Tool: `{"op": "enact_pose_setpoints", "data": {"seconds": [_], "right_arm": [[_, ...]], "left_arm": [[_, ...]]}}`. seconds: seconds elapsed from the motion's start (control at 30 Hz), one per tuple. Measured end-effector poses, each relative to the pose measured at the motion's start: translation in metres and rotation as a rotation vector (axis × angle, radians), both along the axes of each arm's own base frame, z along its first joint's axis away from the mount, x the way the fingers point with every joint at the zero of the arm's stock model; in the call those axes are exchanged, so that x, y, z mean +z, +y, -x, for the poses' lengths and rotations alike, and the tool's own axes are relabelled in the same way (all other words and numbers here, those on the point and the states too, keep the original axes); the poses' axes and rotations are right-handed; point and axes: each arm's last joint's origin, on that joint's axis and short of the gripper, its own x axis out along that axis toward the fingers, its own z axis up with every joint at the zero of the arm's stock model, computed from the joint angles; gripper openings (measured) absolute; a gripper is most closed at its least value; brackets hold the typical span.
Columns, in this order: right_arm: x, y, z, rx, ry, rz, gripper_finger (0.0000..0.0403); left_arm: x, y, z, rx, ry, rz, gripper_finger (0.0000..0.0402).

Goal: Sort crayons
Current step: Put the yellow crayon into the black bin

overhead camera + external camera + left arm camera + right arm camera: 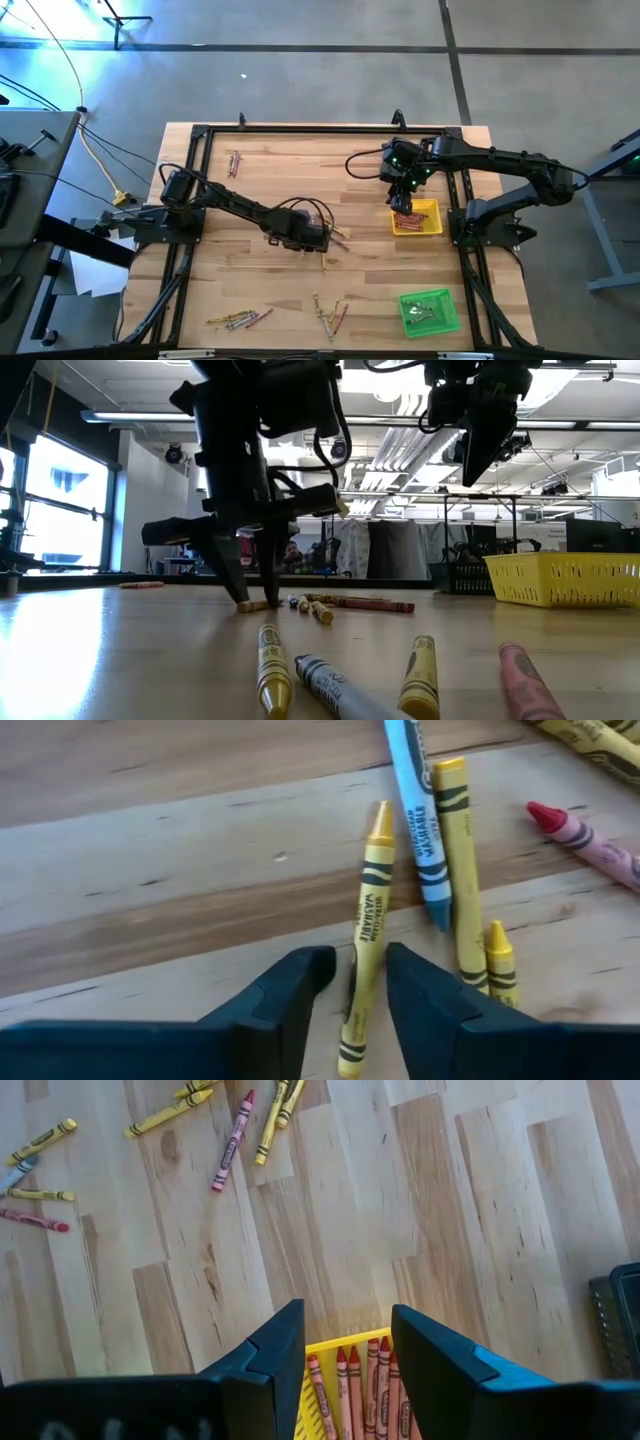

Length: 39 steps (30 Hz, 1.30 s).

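Wooden table [260, 290] seen from above: the left end effector [322, 240] is low near the middle, over a small cluster of crayons [335, 240]. The right end effector [403, 190] hangs above the far edge of a yellow tray [432, 222] that holds reddish crayons. A green tray [445, 318] sits near the front right corner with a few sticks in it. More crayons lie loose in three places: near the far left [234, 162], front left [240, 319] and front centre [330, 312].

From table height, the left end effector [245, 595] comes down with its fingertips at the wood, right by a few crayons lying behind them. The right end effector [480, 460] is raised well clear, above and to one side of the yellow tray [565, 582]. Four crayons lie close to the camera: two yellow, one greyish-blue [330, 685] and one pink [530, 680].

At the left wrist, the two fingers [290, 995] stand slightly apart, one on each side of a yellow crayon [368, 920]; whether they touch it I cannot tell. A blue crayon [420, 815] and more yellow ones lie just beside it, and a red one [585, 840] a little apart.

At the right wrist, the fingers [275, 1355] are apart with nothing between them, and past them shows the yellow tray [312, 1348] with red crayons [360, 1385] side by side.
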Motion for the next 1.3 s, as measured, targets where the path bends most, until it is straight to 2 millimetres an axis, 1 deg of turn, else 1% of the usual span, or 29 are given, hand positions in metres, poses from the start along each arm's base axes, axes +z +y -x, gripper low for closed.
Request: {"op": "enact_pose_setpoints", "data": {"seconds": [0.1,0.3,0.4,0.5,0.57,0.63,0.7,0.77,0.9,1.07,1.13,1.2,1.3], "right_arm": [[0.000,0.000,0.000,0.000,0.000,0.000,0.0137],[0.000,0.000,0.000,0.000,-0.003,0.002,0.0137],[0.000,0.000,0.000,-0.001,-0.003,0.001,0.0137],[0.000,0.000,0.000,-0.003,-0.002,0.007,0.0137],[0.000,-0.001,0.000,-0.007,0.000,0.018,0.0137],[0.000,-0.001,-0.001,-0.014,-0.001,0.024,0.0137],[0.001,-0.002,-0.003,-0.036,-0.024,0.022,0.0137],[0.004,-0.004,-0.009,-0.069,-0.090,0.026,0.0137],[0.016,-0.009,-0.027,-0.173,-0.303,0.018,0.0137],[0.039,-0.015,-0.046,-0.317,-0.599,-0.052,0.0137],[0.047,-0.016,-0.051,-0.365,-0.699,-0.097,0.0137],[0.054,-0.017,-0.054,-0.403,-0.774,-0.121,0.0137],[0.058,-0.019,-0.055,-0.473,-0.816,-0.121,0.0137]], "left_arm": [[-0.001,0.001,0.003,0.000,0.034,-0.006,0.0084],[-0.003,0.003,0.009,0.005,0.086,-0.027,0.0013],[0.000,0.005,0.009,0.011,0.062,-0.021,0.0006],[0.008,0.009,0.007,0.017,0.007,-0.013,0.0006],[0.015,0.014,0.008,0.022,-0.009,-0.051,0.0003],[0.029,0.020,0.010,0.035,-0.055,-0.092,0.0002],[0.048,0.026,0.011,0.049,-0.123,-0.133,0.0003],[0.064,0.033,0.013,0.055,-0.183,-0.179,0.0003],[0.104,0.050,0.017,0.071,-0.350,-0.319,0.0001],[0.145,0.071,0.022,0.099,-0.531,-0.504,0.0001],[0.157,0.076,0.020,0.077,-0.603,-0.549,0.0001],[0.164,0.080,0.016,0.049,-0.657,-0.584,0.0001],[0.171,0.085,0.012,0.036,-0.725,-0.619,0.0001]]}}
